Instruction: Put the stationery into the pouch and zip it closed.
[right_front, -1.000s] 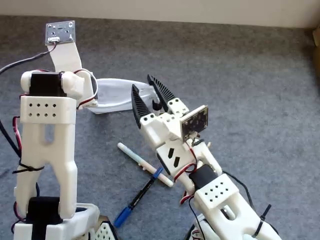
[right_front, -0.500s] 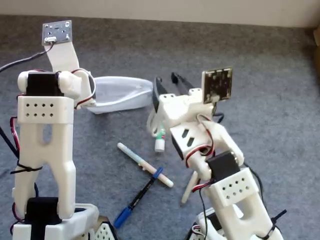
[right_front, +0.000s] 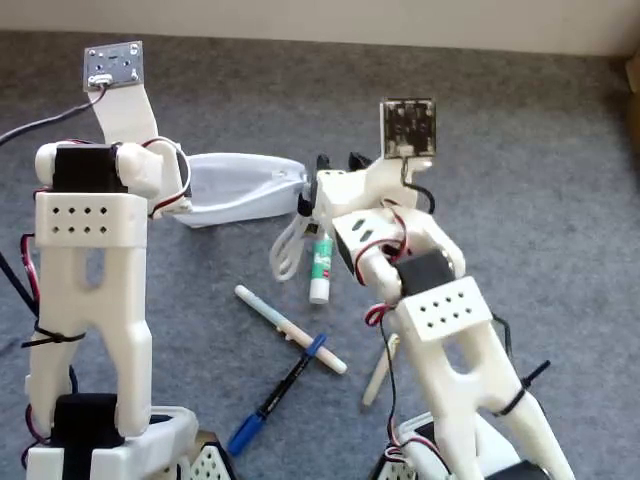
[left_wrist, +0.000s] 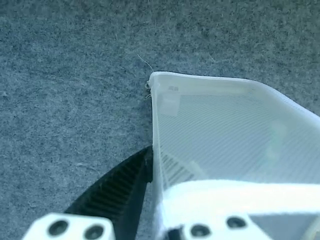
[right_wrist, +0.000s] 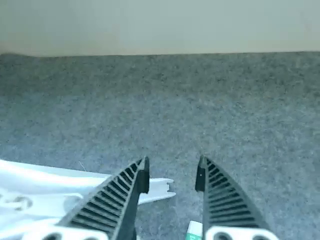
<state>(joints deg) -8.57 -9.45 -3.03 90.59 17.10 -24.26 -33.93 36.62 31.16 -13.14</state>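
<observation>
Left wrist cam, close in: left gripper has its jaws clamped on the edge of the pouch, black jaw outside the white mesh, pale jaw on the other side. Thru the mesh there's the gripper's other ribbed finger and a faint greenish blur, can't tell what's inside.

High view gives the wider picture: pouch is held up over the grey worktop, left arm standing tall w/ its wrist over one end of it. Right gripper is just beside the pouch's other end, arm folded forward, elbow high.

Right wrist cam settles the rest: jaws apart, nothing btwn them, a small tab at the pouch's end poking out beside the black jaw.

Other stationery is out on the worktop:
- glue stick w/ green label, just under the right wrist
- white cord loop just beside it
- white pen crossing a black pen w/ blue cap
- pale stick, partly hidden by the right arm
</observation>
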